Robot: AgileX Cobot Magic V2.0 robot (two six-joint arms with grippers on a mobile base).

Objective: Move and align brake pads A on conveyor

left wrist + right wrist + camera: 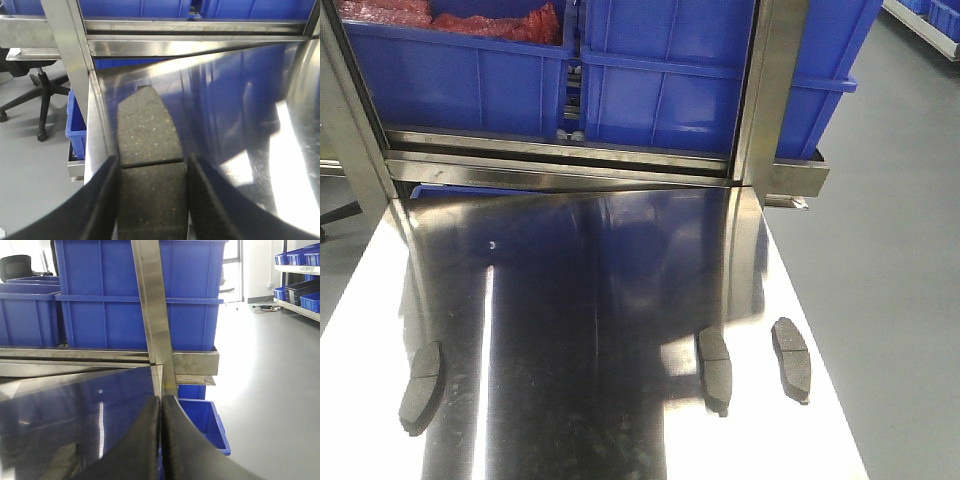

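Three dark grey brake pads lie on the shiny steel conveyor: one at the left, one right of centre and one near the right edge. Neither gripper shows in the front view. In the left wrist view, my left gripper is shut on another brake pad. Its black fingers press both long sides just below the groove, over the conveyor's left edge. My right gripper is shut with nothing in it, at the conveyor's right edge.
Large blue bins stand on a steel rack across the conveyor's far end, with steel uprights at its corners. A blue bin sits on the floor to the right. An office chair stands at the left.
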